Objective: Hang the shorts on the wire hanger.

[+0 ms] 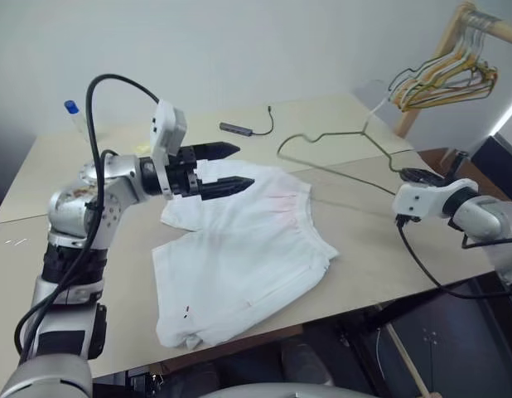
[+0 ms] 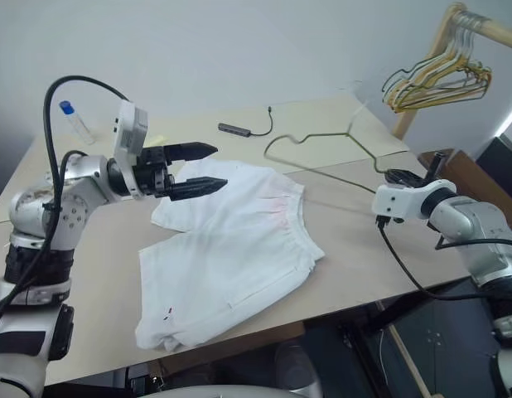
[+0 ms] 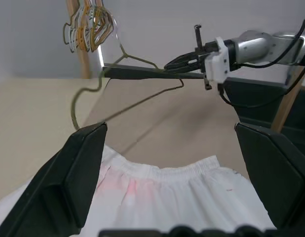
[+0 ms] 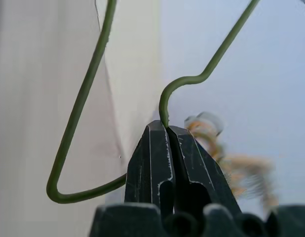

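White cotton, soft and limp: the shorts (image 1: 239,253) lie spread flat on the table (image 1: 41,249), light enough to sag and bunch wherever I lift them. I judge the gathered waistband, at about two o'clock on the cloth, the best place to take hold, since its elastic gives some body. The wire hanger (image 1: 343,137) is thin, stiff and light, likely to swing or twist in a pinch. My right gripper (image 4: 167,129) is clamped on that wire just beside a bend, holding it tilted off the table at about two o'clock from the shorts. My left gripper (image 1: 231,168) hovers with fingers wide apart over the shorts, facing the gathered waistband, not touching it as far as I can tell.
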`<state>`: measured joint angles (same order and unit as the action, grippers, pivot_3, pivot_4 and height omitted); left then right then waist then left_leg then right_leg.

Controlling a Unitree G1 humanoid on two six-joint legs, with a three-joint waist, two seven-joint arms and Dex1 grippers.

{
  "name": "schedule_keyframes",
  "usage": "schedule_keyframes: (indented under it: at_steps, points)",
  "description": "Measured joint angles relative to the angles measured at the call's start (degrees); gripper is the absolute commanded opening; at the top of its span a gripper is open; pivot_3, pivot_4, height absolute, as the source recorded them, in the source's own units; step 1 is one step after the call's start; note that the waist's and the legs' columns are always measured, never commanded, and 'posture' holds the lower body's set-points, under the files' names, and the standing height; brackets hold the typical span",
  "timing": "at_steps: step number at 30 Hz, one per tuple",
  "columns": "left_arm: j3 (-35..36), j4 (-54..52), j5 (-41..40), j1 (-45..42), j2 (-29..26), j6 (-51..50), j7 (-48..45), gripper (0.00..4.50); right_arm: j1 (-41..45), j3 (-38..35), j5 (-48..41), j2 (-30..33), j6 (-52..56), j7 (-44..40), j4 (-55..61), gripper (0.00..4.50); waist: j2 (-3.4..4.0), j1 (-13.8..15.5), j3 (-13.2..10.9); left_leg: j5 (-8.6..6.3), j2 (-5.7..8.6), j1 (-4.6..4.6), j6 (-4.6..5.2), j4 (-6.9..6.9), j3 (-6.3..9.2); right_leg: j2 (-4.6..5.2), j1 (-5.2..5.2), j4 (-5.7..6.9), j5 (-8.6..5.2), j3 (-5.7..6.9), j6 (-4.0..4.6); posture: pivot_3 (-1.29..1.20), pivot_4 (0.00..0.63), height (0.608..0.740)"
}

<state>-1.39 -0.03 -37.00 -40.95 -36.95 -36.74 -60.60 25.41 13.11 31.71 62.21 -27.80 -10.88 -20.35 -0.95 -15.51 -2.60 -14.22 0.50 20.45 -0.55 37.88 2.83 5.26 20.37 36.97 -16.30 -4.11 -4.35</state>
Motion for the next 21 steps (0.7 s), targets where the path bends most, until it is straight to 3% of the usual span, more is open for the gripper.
schedule_keyframes:
  at_steps: [6,18,21]
  points:
    - [-4.55,6.57,4.56,-4.42,0.61,0.23,-4.22,4.5,3.38,0.57,10.23,0.25,-11.31,10.89,-1.61,0.03,-0.02,-3.44,-0.01,0.0,0.06,-0.05,0.0,0.0,0.18,0.06,-0.1,0.0,0.01,-0.06,0.01,-0.33,0.0,0.74]
    - [-16.11,16.45,17.84,-9.76,5.81,3.9,-8.65,4.5,7.99,-0.2,12.35,-1.07,-14.27,12.1,3.25,0.03,-0.11,-7.25,-0.07,0.0,0.13,-0.16,0.01,0.0,0.3,0.15,-0.25,0.01,0.01,-0.05,-0.05,-0.33,0.0,0.74]
    - [-16.87,16.71,19.19,-10.27,5.94,3.86,-9.88,3.96,8.23,-0.37,12.66,-1.11,-14.27,11.84,3.58,0.0,-0.15,-7.59,-0.09,0.0,0.13,-0.16,0.01,0.0,0.31,0.16,-0.25,0.01,0.01,-0.06,-0.06,-0.33,0.0,0.74]
